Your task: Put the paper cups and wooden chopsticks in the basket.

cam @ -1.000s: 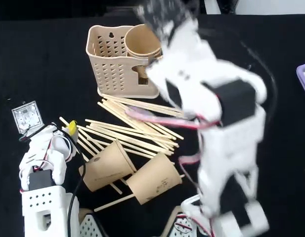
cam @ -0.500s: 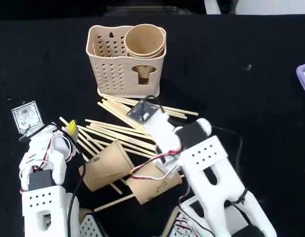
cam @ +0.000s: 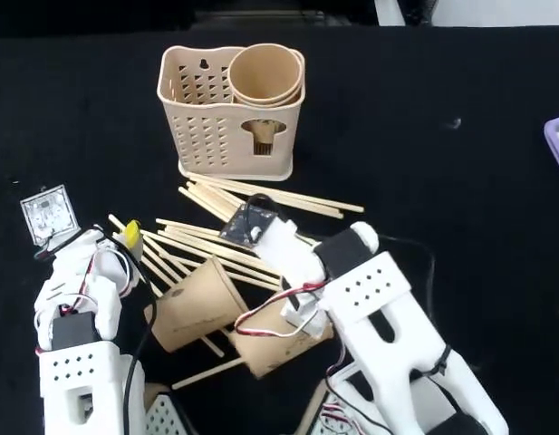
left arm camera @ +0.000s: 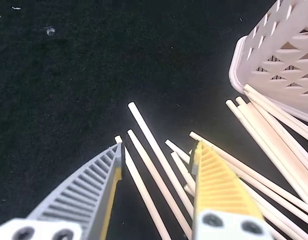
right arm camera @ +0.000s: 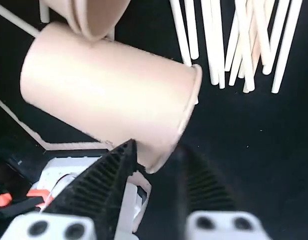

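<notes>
One basket (cam: 207, 118) stands upper centre in the high view. A stack of paper cups (cam: 265, 72) sits in its right compartment; their number cannot be told. Two more lie on their sides lower centre, a left cup (cam: 193, 304) and a right cup (cam: 265, 349). Wooden chopsticks (cam: 225, 240), well over a dozen, are strewn between these and the basket on the black desk (cam: 442, 181). The left tool (left arm camera: 158, 146) is apart above chopstick ends. The right tool (right arm camera: 156, 150) is apart, the rim of a lying cup (right arm camera: 109, 95) between its fingers; from above the arm covers this.
</notes>
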### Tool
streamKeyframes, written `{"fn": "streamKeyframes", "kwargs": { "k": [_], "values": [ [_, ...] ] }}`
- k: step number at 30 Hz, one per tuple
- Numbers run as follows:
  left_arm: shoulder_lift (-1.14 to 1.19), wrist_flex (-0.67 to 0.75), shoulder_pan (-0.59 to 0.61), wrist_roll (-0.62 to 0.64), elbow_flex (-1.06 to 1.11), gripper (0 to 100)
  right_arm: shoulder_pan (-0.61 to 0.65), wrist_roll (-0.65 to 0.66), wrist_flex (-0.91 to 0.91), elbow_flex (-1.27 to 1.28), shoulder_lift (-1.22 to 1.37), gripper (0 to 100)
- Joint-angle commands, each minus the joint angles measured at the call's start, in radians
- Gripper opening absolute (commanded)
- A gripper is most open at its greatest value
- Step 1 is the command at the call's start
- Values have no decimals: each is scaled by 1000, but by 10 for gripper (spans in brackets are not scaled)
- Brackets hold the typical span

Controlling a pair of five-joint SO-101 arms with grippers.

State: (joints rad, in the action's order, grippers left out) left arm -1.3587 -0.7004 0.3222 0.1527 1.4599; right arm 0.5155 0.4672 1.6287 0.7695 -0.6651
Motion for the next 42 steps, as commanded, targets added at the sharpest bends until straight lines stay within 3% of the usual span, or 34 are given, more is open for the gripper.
{"fn": "streamKeyframes", "kwargs": {
  "k": [1,10,14,21,27,37,42],
  "values": [
    [-12,18,7,-5,-12,234,6,17,29,-21,-39,15],
    [-12,17,8,-5,-12,234,9,9,137,-341,-128,11],
    [-12,17,8,-5,-12,234,57,8,107,-248,-77,21],
    [-12,18,7,-5,-12,234,186,8,31,-61,35,237],
    [-12,18,8,-5,-12,234,232,8,31,-50,39,243],
    [-12,18,8,-6,-12,234,207,28,110,-102,41,243],
    [-12,21,8,-6,-12,234,209,-68,140,-148,61,243]
  ]
}}
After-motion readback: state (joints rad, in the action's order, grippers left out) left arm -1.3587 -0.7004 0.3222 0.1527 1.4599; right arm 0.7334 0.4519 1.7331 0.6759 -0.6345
